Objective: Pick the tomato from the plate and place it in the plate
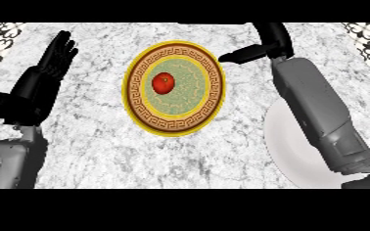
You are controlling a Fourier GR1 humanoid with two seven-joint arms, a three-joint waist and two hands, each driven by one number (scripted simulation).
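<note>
Right hand (266, 43), open and empty, hovers beside the rim of the patterned plate (130, 95); the tomato (163, 82) sits left of it, toward the robot, farther from the resting left hand (52, 61).

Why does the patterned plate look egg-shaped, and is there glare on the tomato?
Head view: the patterned plate is likely round, only shown taller than wide; the tomato bears one small pale spot, perhaps a glint; on the mottled counter I can make out no clear shadow.
</note>
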